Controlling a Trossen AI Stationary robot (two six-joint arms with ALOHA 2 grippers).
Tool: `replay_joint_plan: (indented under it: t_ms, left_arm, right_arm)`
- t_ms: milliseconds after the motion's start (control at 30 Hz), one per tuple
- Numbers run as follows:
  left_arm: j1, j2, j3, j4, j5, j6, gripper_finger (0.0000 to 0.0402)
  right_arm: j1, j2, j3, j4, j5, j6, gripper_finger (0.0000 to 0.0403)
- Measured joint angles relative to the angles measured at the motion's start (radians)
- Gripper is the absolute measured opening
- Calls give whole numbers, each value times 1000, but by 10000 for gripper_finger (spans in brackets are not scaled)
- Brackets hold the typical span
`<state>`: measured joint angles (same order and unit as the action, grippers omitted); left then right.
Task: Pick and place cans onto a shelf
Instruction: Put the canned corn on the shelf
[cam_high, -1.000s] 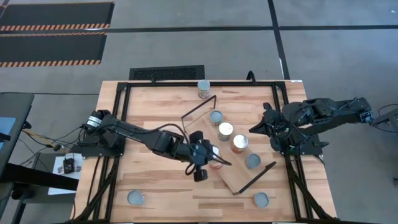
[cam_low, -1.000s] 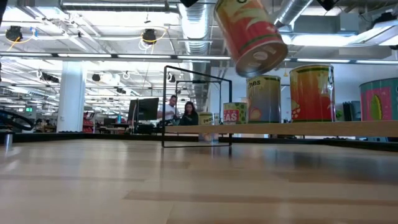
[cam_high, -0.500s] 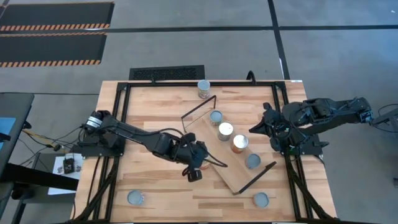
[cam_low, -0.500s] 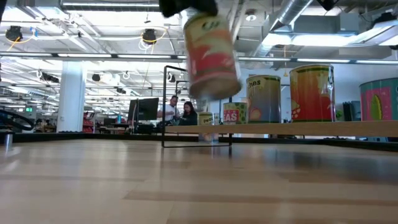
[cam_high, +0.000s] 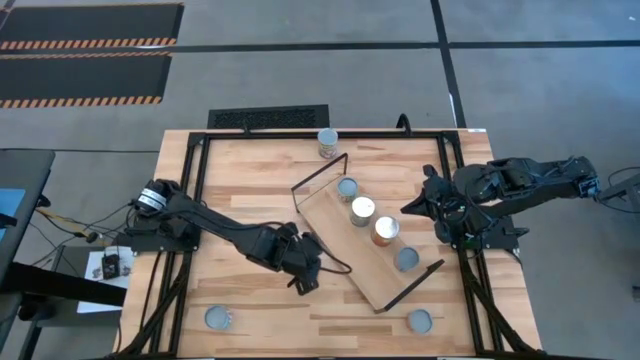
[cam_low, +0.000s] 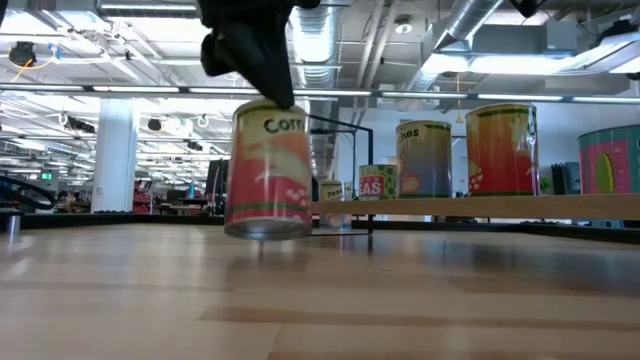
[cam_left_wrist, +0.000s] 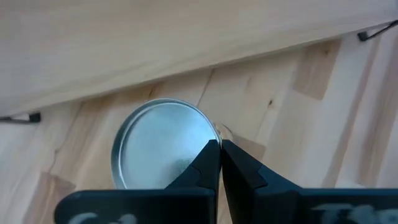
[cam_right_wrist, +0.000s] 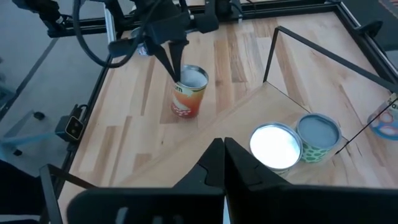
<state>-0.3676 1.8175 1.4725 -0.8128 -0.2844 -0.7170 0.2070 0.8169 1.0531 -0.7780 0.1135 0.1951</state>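
My left gripper (cam_high: 305, 272) is shut on an orange-and-red labelled can (cam_low: 265, 175) left of the shelf (cam_high: 340, 238), a light board lying slantwise with black wire frames at both short ends. In the high view the arm hides this can. Several cans stand in a row on the shelf, among them one with a silvery top (cam_high: 362, 210) and one with an orange label (cam_high: 385, 231). My right gripper (cam_high: 410, 208) is shut and empty, above the table by the shelf's right side. My left gripper pinches the can's raised top rim (cam_left_wrist: 214, 132) between its two fingers, one finger over the lid (cam_left_wrist: 158, 146) and one outside the wall. The fingers (cam_right_wrist: 176, 65) come from above, pointing down. The can hangs nearly upright; whether its bottom (cam_low: 265, 232) touches the tabletop, I cannot tell.
Loose cans stand at the table's far edge (cam_high: 328, 142), near left (cam_high: 219, 318) and near right (cam_high: 420, 321). A black frame (cam_high: 195, 180) runs along the table's sides. People sit in the room far beyond the table (cam_low: 285, 180).
My left gripper has carried the can from over the shelf's near-left edge toward the table's left and down. The can, tilted high up a second ago, now hangs nearly upright close to the tabletop. The gripper stays shut on it.
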Motion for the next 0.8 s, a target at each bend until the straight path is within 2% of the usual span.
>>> replay_joint_plan:
  t_ms: [167, 367, 533, 667, 800]
  left_arm:
    - [0, 0, -12, 23, -5, -23, 12]
    - [0, 0, -7, 16, 46, -55, 64]
    - [-17, -13, 59, -9, -14, -45, 93]
    - [-44, -53, 63, -6, -75, -55, 83]
    - [-78, -120, 28, 16, -145, -79, 34]
  right_arm:
    - [0, 0, 0, 0, 0, -9, 12]
    - [0, 0, 0, -15, 0, -10, 12]
    - [11, -21, 0, -27, -2, -6, 12]
    - [16, -48, 0, -27, -2, -11, 12]
    - [15, -85, -32, 68, 0, -21, 11]
